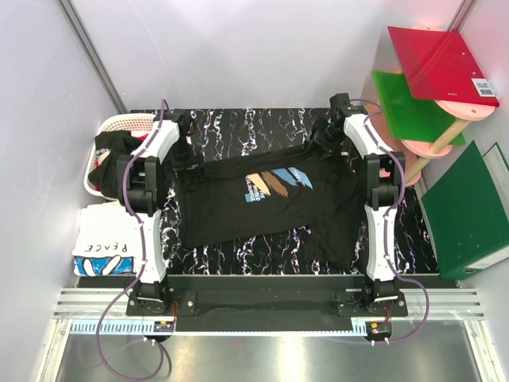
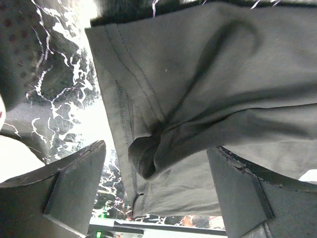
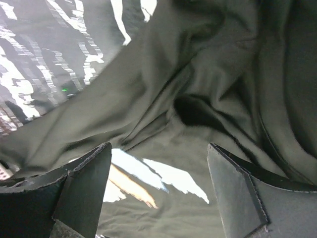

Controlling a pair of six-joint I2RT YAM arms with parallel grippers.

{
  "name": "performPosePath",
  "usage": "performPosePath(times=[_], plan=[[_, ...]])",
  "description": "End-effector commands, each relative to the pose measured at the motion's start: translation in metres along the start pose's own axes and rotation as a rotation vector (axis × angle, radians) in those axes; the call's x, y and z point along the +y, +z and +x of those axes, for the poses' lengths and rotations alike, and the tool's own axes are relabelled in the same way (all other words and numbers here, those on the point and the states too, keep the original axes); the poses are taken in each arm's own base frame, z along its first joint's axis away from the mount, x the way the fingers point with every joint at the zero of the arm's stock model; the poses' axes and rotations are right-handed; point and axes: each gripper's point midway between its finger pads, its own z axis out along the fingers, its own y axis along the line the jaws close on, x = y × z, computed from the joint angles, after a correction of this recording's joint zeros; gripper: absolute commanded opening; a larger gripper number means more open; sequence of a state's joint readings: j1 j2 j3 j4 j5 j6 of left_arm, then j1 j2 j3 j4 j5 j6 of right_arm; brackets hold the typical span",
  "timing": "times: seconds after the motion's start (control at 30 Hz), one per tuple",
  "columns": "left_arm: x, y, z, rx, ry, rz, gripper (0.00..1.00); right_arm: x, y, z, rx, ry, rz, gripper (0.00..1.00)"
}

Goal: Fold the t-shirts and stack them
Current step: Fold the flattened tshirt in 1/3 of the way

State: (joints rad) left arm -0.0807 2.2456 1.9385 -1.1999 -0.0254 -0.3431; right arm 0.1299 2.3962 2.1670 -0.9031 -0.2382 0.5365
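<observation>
A black t-shirt (image 1: 270, 203) with a blue, white and tan chest print (image 1: 278, 183) lies spread on the black marbled table (image 1: 238, 127). My left gripper (image 1: 185, 153) hovers over its far left corner. In the left wrist view that gripper (image 2: 156, 186) is open, and a raised fold by the stitched hem (image 2: 143, 156) lies between the fingers (image 2: 74, 183). My right gripper (image 1: 325, 143) is at the shirt's far right part. In the right wrist view it (image 3: 158, 186) is open above wrinkled cloth (image 3: 198, 74) and the print (image 3: 148, 181).
A white slatted basket (image 1: 119, 125) at the far left holds black and red t-shirts (image 1: 107, 159). A folded white "PEACE" t-shirt (image 1: 103, 251) lies on the left part of the table. Red (image 1: 441, 64) and green (image 1: 409, 107) folders sit on a pink stand; a green binder (image 1: 469, 215) leans at the right.
</observation>
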Motion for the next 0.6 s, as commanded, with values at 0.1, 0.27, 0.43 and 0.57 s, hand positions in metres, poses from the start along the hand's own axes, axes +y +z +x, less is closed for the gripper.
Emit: performPosePath(times=[0.1, 0.27, 0.43, 0.57], plan=[[-0.005, -0.008, -0.004, -0.042, 0.013, 0.035, 0.78, 0.015, 0.022, -0.007, -0.004, -0.025, -0.038, 0.83], [-0.004, -0.007, -0.001, -0.034, 0.015, 0.031, 0.29, 0.017, 0.029, -0.003, 0.024, -0.014, -0.052, 0.03], [-0.001, -0.002, 0.004, -0.016, 0.01, 0.018, 0.0, 0.023, 0.004, 0.002, 0.018, -0.049, -0.043, 0.0], [0.0, 0.0, 0.007, -0.006, 0.008, 0.011, 0.0, 0.021, -0.025, 0.012, 0.011, -0.065, -0.025, 0.0]])
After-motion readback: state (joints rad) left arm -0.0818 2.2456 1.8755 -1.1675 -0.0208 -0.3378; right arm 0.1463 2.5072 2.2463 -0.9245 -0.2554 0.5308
